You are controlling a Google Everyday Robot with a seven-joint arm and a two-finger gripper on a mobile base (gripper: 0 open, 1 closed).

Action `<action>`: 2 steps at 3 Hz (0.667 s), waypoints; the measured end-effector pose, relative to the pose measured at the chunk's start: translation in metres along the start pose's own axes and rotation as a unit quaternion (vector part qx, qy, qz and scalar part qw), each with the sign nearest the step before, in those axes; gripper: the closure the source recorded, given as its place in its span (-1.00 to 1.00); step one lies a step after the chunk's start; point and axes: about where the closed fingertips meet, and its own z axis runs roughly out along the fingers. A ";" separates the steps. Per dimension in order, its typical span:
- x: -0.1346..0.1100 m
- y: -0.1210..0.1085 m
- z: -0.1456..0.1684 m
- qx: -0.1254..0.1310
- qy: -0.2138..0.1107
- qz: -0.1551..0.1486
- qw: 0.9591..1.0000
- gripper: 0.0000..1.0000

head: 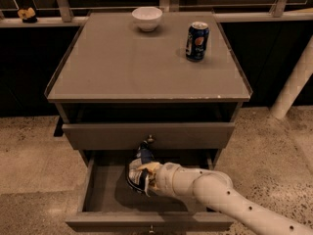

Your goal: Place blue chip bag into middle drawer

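The blue chip bag (141,161) is a crinkled dark-blue foil bag with white patches. It stands upright inside the open middle drawer (101,192), just below the upper drawer's knob. My gripper (142,176) reaches in from the lower right on a white arm (215,195) and is shut on the bag, holding it a little above the drawer floor, left of the middle. The bag hides most of the fingers. The drawer's front edge (146,222) is near the bottom of the view.
The closed upper drawer (195,135) with its brass knob (150,139) sits just above the bag. On the cabinet top (137,67) stand a blue soda can (197,41) and a white bowl (146,18). A pale pole (293,82) leans at right.
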 end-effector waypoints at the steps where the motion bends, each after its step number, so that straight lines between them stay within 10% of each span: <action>1: 0.003 -0.025 0.023 0.019 0.006 -0.010 1.000 1.00; 2: 0.008 -0.045 0.045 0.042 0.019 -0.022 0.999 1.00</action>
